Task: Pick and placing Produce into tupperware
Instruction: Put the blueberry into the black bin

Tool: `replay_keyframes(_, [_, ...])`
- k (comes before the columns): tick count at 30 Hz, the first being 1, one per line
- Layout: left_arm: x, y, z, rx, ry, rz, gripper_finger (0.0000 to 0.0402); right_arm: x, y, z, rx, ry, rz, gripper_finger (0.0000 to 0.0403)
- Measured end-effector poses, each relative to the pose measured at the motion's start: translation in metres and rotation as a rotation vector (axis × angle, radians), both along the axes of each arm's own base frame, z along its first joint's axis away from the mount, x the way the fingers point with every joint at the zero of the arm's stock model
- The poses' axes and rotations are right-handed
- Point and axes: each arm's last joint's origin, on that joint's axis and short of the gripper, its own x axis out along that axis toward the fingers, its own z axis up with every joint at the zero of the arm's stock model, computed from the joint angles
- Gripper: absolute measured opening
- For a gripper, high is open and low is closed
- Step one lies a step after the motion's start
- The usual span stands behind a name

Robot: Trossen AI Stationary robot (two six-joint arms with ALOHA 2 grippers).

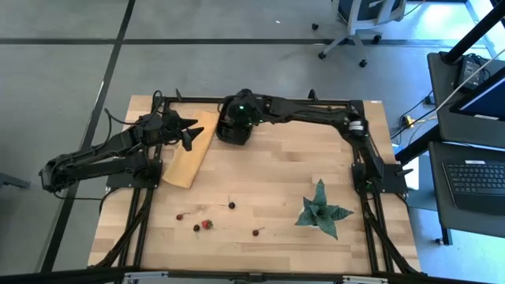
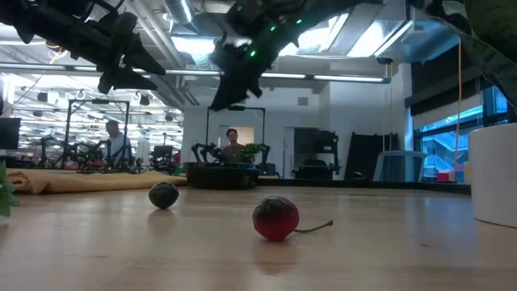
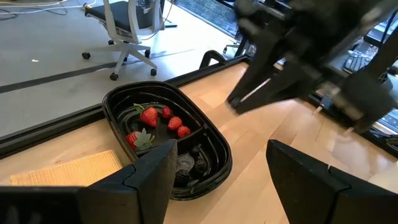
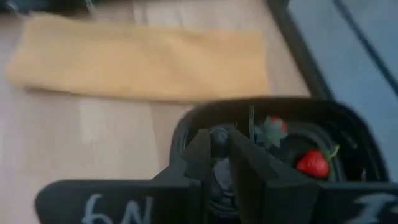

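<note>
**Right gripper over the tub**

The right gripper, fingers closed and seemingly holding something, hung directly above the tupperware at the table's far edge. The left gripper, open, waited beside it. Loose produce lay near the front, well apart from both.

Left dark two-finger gripper hangs at far left, fingers spread wide, holding nothing. Right dark two-finger gripper reaches to far centre, fingers seemingly closed on something.

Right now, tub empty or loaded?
Partly loaded. The tupperware holds strawberries in one compartment and dark berries in the other; more produce remains on the table.
</note>
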Motion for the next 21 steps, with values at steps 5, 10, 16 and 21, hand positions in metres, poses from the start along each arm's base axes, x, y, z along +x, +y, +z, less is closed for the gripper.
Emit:
replay_keyframes(5, [0.000,0.000,0.000,-0.001,0.001,0.000,0.0240,0.013,-0.014,-0.024,0.050,0.125,-0.035,0.0049])
replay_keyframes(10, [0.000,0.000,-0.001,-0.003,0.006,0.000,0.0240,0.019,-0.021,-0.052,0.085,0.216,-0.051,0.0049])
replay_keyframes(16, [-0.001,0.000,-0.003,-0.014,0.028,0.000,0.0240,0.020,-0.026,-0.081,0.144,0.302,-0.065,0.0049])
replay_keyframes(21, [-0.001,0.000,-0.003,-0.015,0.031,0.000,0.0240,0.020,-0.027,-0.089,0.152,0.323,-0.067,0.0049])
